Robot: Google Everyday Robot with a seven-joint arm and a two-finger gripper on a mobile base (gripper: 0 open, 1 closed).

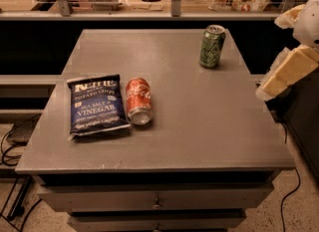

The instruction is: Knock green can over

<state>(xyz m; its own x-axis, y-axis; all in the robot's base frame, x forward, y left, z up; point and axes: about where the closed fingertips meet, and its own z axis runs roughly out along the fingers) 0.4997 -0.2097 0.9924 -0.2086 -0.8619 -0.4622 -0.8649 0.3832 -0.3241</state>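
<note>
The green can (pixel 212 46) stands upright near the far right corner of the grey table (pixel 199 121). It is dark green with pale lettering and a silver top. My gripper (pixel 285 74) is pale cream and hangs at the right edge of the view, just past the table's right edge. It is to the right of the can and nearer to the camera, well apart from it and touching nothing.
A red Coca-Cola can (pixel 138 100) lies on its side at the middle left, next to a blue Kettle sea salt and vinegar chip bag (pixel 96 105). A counter with a railing (pixel 149 12) runs behind the table. Drawers (pixel 157 201) sit below the tabletop.
</note>
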